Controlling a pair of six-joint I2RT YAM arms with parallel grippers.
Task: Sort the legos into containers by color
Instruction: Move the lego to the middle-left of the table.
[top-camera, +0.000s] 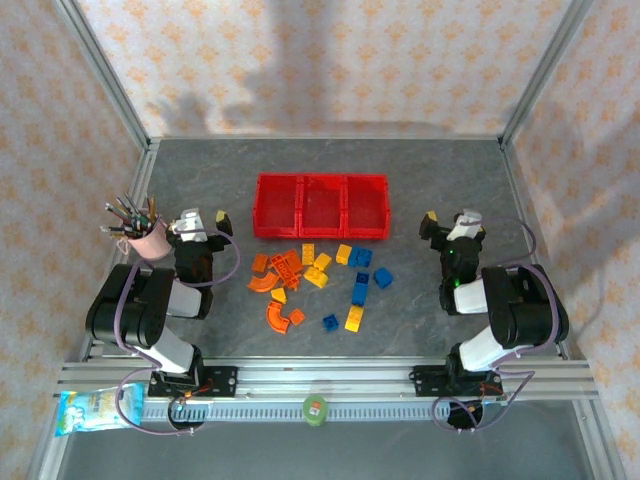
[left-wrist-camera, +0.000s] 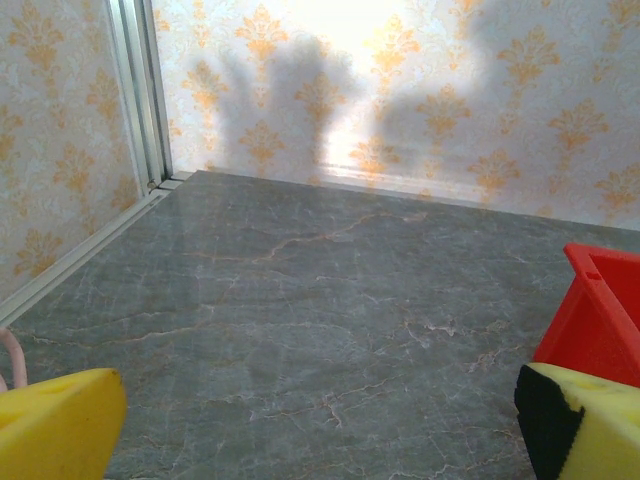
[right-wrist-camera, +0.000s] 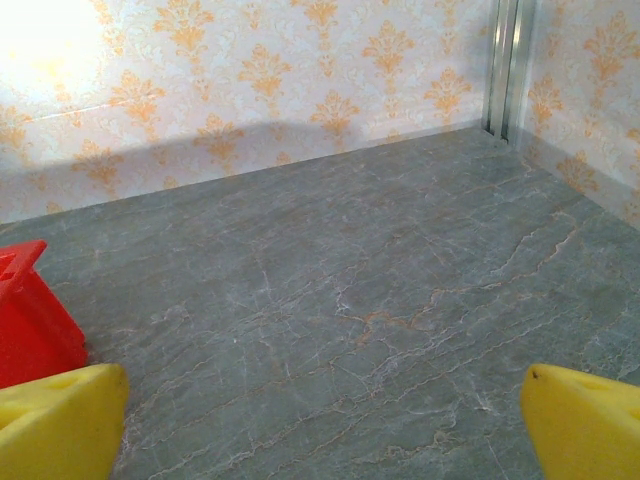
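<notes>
The legos (top-camera: 315, 285) lie scattered on the grey tabletop (top-camera: 200, 170) just in front of the containers (top-camera: 322, 236), a row of three joined red bins whose floors are bare. In the top view, orange pieces sit mostly to the left, yellow in the middle and blue to the right. Several touch or overlap, so single bricks are hard to separate.

The left end effector (top-camera: 205, 217) and the right end effector (top-camera: 450, 218) flank the pile, well apart from it, each with its fingers spread wide and holding nothing. The wrist views cut the yellow fingers (left-wrist-camera: 55, 425) off at the bottom corners (one left pad shows a black face). A red corner of the containers sits at the frame edge in the left wrist view (left-wrist-camera: 600, 320) and the right wrist view (right-wrist-camera: 30, 320). A pink cup of pens (top-camera: 150, 240) stands beside the left arm.
</notes>
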